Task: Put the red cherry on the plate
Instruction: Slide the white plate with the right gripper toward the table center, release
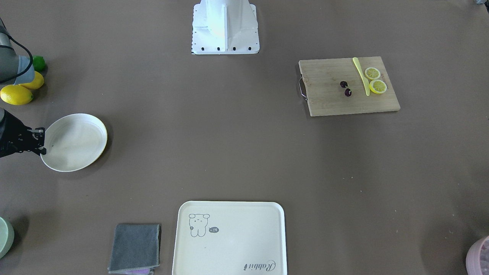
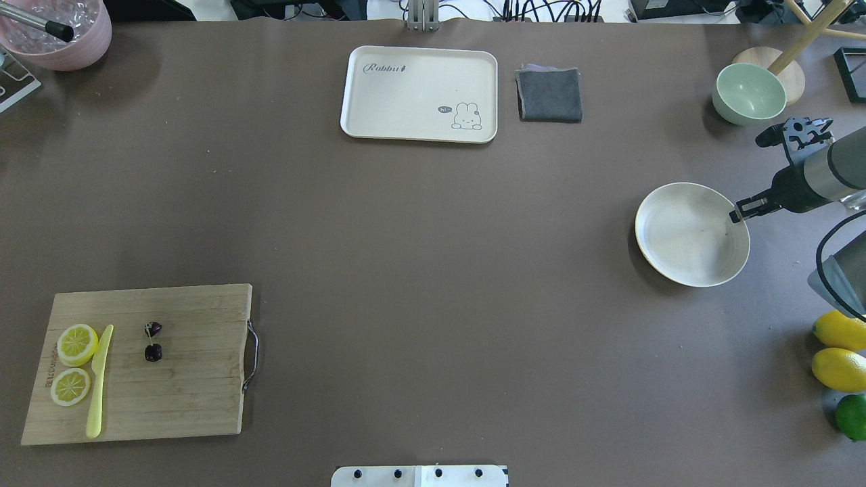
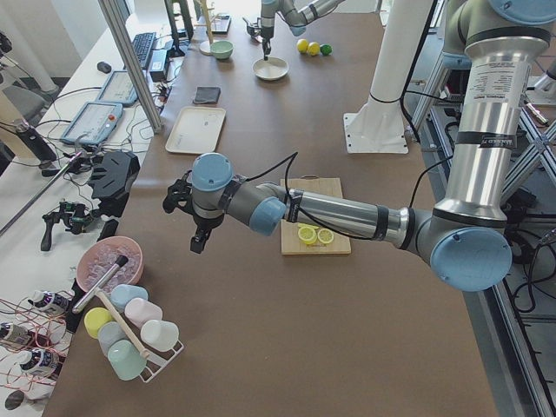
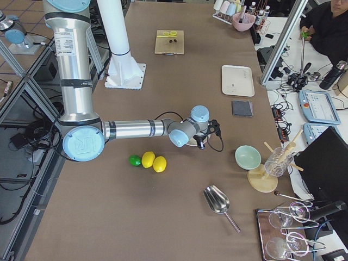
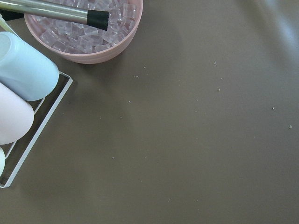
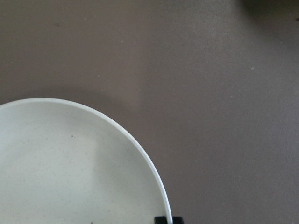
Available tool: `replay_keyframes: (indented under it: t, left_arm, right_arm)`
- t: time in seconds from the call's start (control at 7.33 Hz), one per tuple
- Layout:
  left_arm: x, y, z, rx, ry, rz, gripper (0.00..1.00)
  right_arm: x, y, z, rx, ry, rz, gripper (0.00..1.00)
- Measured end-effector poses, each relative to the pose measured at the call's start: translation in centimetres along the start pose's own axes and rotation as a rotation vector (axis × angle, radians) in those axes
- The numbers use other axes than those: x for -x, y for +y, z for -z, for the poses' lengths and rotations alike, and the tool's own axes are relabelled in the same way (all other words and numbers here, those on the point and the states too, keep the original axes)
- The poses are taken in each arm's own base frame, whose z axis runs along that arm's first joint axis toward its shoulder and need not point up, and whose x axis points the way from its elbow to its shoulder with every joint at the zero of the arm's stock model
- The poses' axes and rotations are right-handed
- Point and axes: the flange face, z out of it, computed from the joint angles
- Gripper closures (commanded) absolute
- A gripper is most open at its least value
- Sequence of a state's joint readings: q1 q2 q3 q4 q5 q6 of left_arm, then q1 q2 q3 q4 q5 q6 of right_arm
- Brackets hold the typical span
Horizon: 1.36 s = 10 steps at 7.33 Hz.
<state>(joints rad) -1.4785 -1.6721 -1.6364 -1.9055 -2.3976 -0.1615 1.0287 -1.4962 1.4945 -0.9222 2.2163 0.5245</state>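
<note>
The red cherry (image 2: 153, 352) is a pair of tiny dark fruits lying on the wooden cutting board (image 2: 189, 385) at the near left, also seen as the cherry (image 1: 347, 92) in the front view. The cream plate (image 2: 683, 237) sits far off at the right. My right gripper (image 2: 735, 216) pinches the plate's rim (image 6: 154, 182), with a fingertip (image 6: 161, 219) on either side of it. My left gripper (image 3: 199, 246) shows only in the left side view, hanging over bare table near the pink bowl; I cannot tell its state.
Two lemon slices (image 2: 76, 343) and a yellow knife (image 2: 99, 382) share the board. A rabbit tray (image 2: 419, 81), grey cloth (image 2: 549, 95) and green bowl (image 2: 749, 93) lie at the far side. Lemons (image 2: 839, 368) and a lime sit near right. A pink bowl (image 5: 84, 32) and cup rack stand far left.
</note>
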Motion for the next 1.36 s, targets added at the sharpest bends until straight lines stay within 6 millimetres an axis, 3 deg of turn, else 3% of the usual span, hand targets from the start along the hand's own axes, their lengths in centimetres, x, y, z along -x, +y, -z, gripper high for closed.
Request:
replay_keyframes:
  t: [0.41,0.55,0.68,0.95,1.09,1.36]
  left_arm:
    - [0.0,-0.1,0.2,-0.004,-0.001,0.002,0.03]
    - [0.0,-0.1,0.3,-0.005,-0.001,0.002,0.03]
    - [0.0,-0.1,0.3,-0.006,-0.001,0.002,0.03]
    - [0.0,-0.2,0.4,-0.007,-0.001,0.001,0.03]
    - [0.0,-0.1,0.3,-0.007,-0.001,0.0,0.03]
    - [0.1,-0.1,0.3,-0.007,-0.002,0.003,0.03]
  right_arm:
    - [0.9,-2.9,4.8,-0.013,-0.16,-0.026,1.0]
    - [2.5,-4.9,6.2,-0.022,-0.205,-0.054,1.0]
    - [6.0,-7.7,6.9,-0.033,-0.239,-0.089,1.0]
    - [16.5,-12.0,6.2,-0.054,-0.272,-0.169,1.0]
    - [22.0,-12.9,4.9,-0.069,-0.275,-0.206,1.0]
    - [32.7,-12.4,1.6,-0.114,-0.27,-0.256,1.0]
